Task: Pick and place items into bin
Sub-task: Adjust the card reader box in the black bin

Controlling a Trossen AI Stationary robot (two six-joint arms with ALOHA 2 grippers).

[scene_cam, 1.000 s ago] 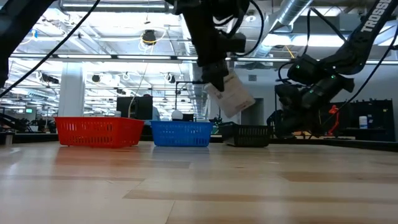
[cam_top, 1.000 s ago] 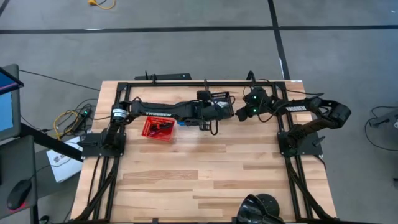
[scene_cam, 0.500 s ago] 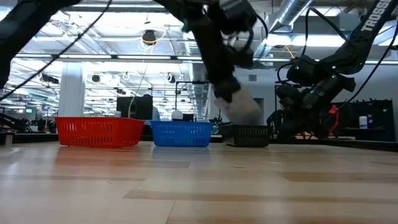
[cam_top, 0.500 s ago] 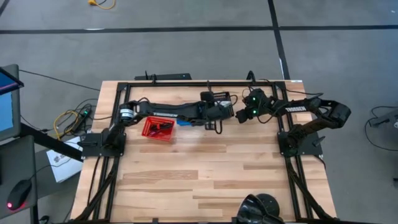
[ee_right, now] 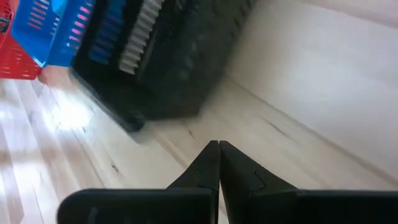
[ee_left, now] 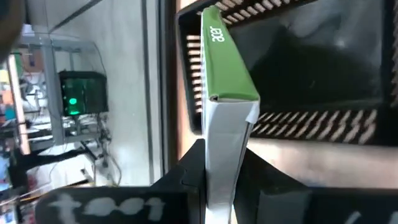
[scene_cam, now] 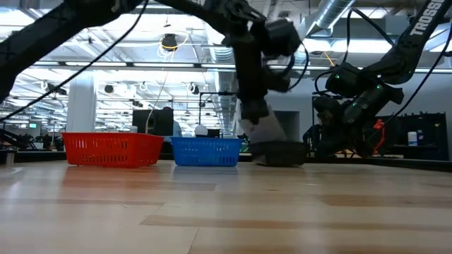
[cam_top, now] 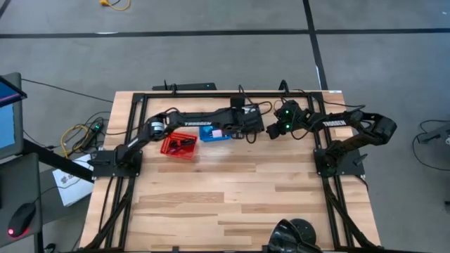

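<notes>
Item in hand: white card packet (ee_left: pixel 224 155) with a green top edge, held upright and edge-on between the two fingers of the left pincer (ee_left: pixel 221 177), which is closed narrow on it. Position: in the left wrist view the packet's green end hangs over the rim of the black basket (ee_left: pixel 298 68); in the low view the packet (scene_cam: pixel 267 130) shows pale just above that basket (scene_cam: pixel 284 152), close to its top edge, though whether it touches cannot be told. Step, by judgement: delivery of the packet into the black basket, late in the carry, release not yet made. Next move, by judgement: bring the packet fully over the open mouth, lower or tilt it so the long edge clears the slotted wall, then part the fingers; held edge-on as it is, the card could catch on the rim and tip outside. Neighbouring holders: blue basket (cam_top: pixel 214 133) beside the black one and red basket (cam_top: pixel 178 145) further toward the left arm's base, the red one holding dark small objects too small to name. Other arm: right pincer (ee_right: pixel 219 162) waits near the black basket at the far side of the counter (cam_top: pixel 232 197), its fingers pressed together with nothing between them. Other loose items of the task: none visible on the counter itself.
</notes>
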